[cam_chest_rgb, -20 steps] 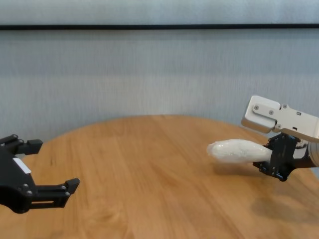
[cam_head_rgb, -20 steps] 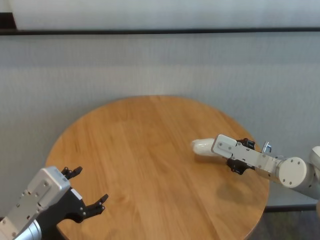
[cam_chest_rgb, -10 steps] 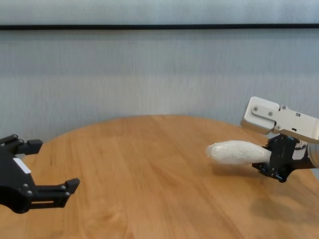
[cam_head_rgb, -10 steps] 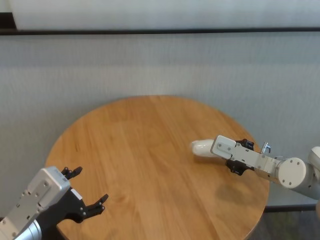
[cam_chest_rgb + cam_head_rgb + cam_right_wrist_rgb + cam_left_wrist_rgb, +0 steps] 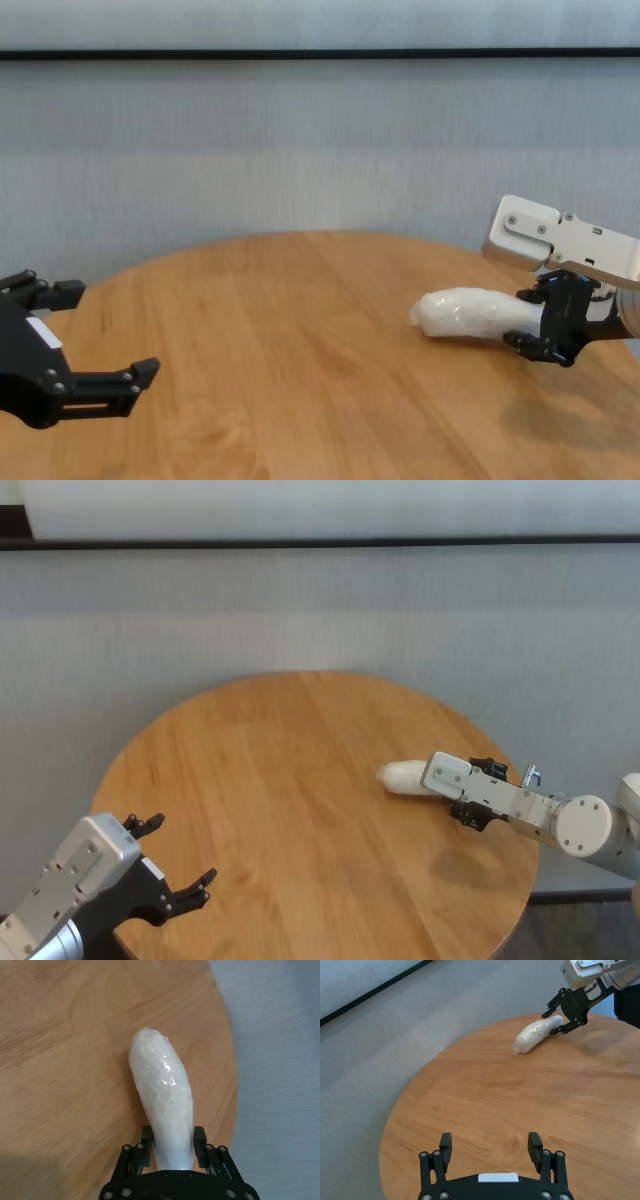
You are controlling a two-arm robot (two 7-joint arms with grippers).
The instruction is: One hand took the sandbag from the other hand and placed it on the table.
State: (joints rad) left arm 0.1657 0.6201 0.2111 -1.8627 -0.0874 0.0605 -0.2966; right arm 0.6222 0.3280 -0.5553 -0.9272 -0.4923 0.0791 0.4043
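Since a moment ago the sandbag is sagging onto the table, soft, grainy and slippery, its rear end lying between the right gripper's loosening fingers, best pinched mid-body.

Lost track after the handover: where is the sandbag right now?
The sandbag lies on the table, on the robot's right side near the far-right rim, its near end between the right gripper's fingers.
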